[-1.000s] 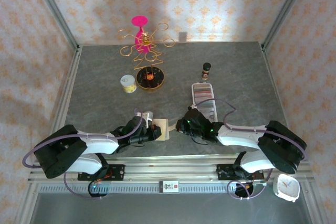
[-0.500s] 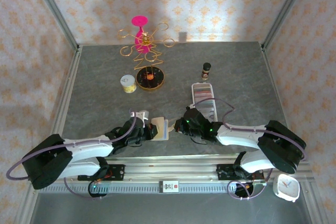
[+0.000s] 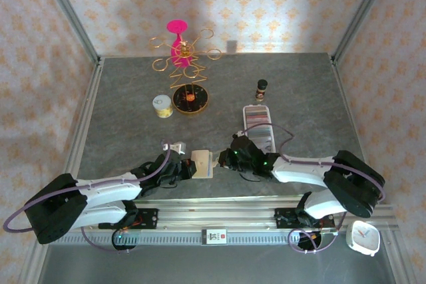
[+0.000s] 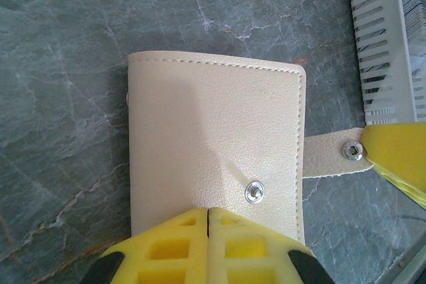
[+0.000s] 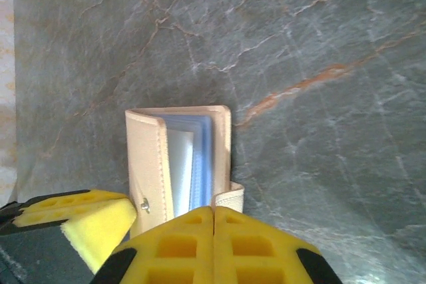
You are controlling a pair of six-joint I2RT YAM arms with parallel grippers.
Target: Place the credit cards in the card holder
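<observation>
Looking over the grey table (image 3: 133,131), I find the long white tray (image 3: 256,107) ahead of the right gripper (image 3: 223,159) and a little to its outer side. Its long axis runs away from both arms. The card holder (image 3: 202,163) sits between the two grippers. The left gripper (image 3: 188,167) has its fingers pressed together, tips touching the holder's cover. The right gripper's fingers are together too, at the snap tab (image 4: 331,154), which points toward it. I cannot tell if the tab is pinched. The holder's open edge also faces this gripper. The credit cards (image 3: 258,121) stand in a row along the tray, so I judge the right arm nearer to them.
</observation>
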